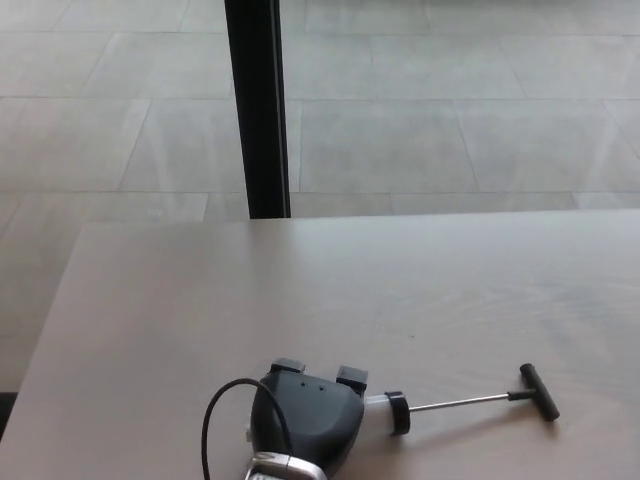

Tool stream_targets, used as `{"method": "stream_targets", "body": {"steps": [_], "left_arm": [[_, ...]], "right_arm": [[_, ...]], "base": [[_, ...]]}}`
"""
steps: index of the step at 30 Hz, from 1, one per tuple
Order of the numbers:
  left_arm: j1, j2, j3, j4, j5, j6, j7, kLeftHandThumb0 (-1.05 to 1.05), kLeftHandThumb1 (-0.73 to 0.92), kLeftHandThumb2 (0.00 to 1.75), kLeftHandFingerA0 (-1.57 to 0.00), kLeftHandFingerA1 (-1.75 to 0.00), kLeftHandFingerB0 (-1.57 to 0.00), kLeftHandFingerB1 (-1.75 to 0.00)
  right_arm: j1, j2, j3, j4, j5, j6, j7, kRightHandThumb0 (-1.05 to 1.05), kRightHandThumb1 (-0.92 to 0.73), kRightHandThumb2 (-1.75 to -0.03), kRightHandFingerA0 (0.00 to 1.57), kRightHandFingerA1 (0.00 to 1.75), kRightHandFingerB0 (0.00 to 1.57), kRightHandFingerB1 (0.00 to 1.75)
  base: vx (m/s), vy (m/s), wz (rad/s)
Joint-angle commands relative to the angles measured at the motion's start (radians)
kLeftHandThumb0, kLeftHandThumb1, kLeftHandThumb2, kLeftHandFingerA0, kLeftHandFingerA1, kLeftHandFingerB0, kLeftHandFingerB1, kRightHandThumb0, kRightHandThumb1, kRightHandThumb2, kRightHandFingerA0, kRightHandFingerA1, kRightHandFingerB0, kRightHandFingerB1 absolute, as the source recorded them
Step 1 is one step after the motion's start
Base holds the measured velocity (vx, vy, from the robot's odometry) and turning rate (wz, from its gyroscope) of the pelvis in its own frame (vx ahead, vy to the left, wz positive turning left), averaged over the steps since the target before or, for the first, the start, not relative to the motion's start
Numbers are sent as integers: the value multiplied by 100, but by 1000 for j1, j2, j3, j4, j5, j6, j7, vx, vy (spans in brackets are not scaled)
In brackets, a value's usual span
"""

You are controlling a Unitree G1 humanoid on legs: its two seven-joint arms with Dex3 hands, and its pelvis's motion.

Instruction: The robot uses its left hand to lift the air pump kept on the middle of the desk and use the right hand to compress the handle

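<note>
The air pump lies near the table's front edge, pointing right. Its white cylinder is mostly hidden under my left hand (305,422). A black collar (397,412), a thin metal rod (460,402) and the black T-handle (538,392) stick out to the right, with the rod fully extended and slanting slightly up to the right. My left hand is shut on the pump's cylinder, its fingertips (350,377) curled over the far side. A black cable (212,425) loops from its wrist. My right hand does not show.
The pale wooden table (300,290) fills the lower half of the view, with its far edge at mid-picture and its left edge slanting down at the left. Beyond it a black pillar (255,105) stands before a grey tiled floor.
</note>
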Motion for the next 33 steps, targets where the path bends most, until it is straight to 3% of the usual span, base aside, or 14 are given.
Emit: {"method": "stream_targets", "body": {"steps": [1, 10, 17, 18, 19, 20, 22, 23, 24, 25, 30, 31, 32, 33], "left_arm": [[86, 31, 18, 80, -24, 15, -31, -32, 78, 76, -87, -165, -74, -98], [132, 53, 85, 90, -85, -109, 70, -31, 76, 80, -86, -168, -76, -106], [126, 75, 197, 25, -207, -323, 194, -17, 57, 96, -100, -170, -79, -125], [119, 75, 212, 14, -226, -347, 198, -12, 54, 105, -101, -175, -78, -134], [110, 73, 223, 11, -237, -371, 216, -16, 54, 110, -86, -175, -72, -145], [81, 80, 225, -10, -227, -384, 212, -18, 56, 114, -86, -175, -69, -150], [50, 72, 245, -37, -244, -415, 218, -15, 50, 117, -87, -175, -64, -157], [35, 68, 248, -44, -242, -414, 212, -26, 52, 117, -116, -141, -89, -123], [32, 64, 252, -47, -246, -419, 214, -15, 50, 118, -88, -175, -65, -163], [24, 56, 261, -58, -254, -427, 222, -14, 49, 119, -87, -175, -65, -166], [-8, 61, 277, -48, -267, -500, 278, -12, 54, 114, -83, -175, -67, -162], [-20, 54, 286, -45, -275, -501, 279, -18, 52, 117, -119, -145, -94, -128], [-28, 51, 289, -38, -276, -506, 288, -18, 52, 117, -119, -145, -94, -128], [-34, 48, 292, -37, -280, -507, 282, -11, 53, 120, -87, -175, -72, -157]], "right_arm": [[-4, 3, -5, 7, -16, -12, -18, -75, -86, -67, 51, 80, 71, 43], [-6, 19, -2, 22, -47, -42, -48, -70, -86, -66, 55, 60, 69, 42], [-12, 10, 34, 26, -27, 12, 3, -87, -92, -75, 26, 42, 20, 30], [-20, 9, 45, 32, -23, 21, 14, -92, -81, -120, 10, 48, 8, 41], [-26, 2, 56, 37, -24, 33, 24, -92, -91, -80, 4, 29, 5, 25], [-42, 1, 76, 42, -19, 47, 41, -103, -91, -131, 0, 5, 0, 2], [-71, 4, 107, 42, -17, 83, 44, -104, -88, -132, 0, 12, 0, 0], [-84, 13, 118, 36, -13, 93, 39, -104, -89, -133, 0, 14, 0, 0], [-91, 18, 123, 38, -12, 96, 37, -104, -88, -133, 0, 12, 0, 0], [-112, 30, 134, 48, -7, 97, 35, -103, -92, -91, 0, 0, 0, 0], [-177, 60, 174, 62, -3, 140, 21, -104, -92, -96, 0, 0, 0, 0], [-199, 82, 188, 62, -8, 160, -5, -105, -92, -99, 0, 0, 0, 0], [-210, 92, 196, 62, -12, 171, -15, -105, -92, -99, 0, 0, 0, 0], [-218, 97, 206, 62, -23, 175, -22, -104, -92, -94, 0, 0, 0, 0]], "base": [[0, 0, 0], [0, 0, 0], [0, 0, 0], [0, 0, 0], [0, 0, 0], [0, 0, 0], [0, 0, 0], [0, 0, 0], [0, 0, 0], [0, 0, 0], [0, 0, 0], [0, 0, 0], [0, 0, 0], [0, 0, 0]]}}
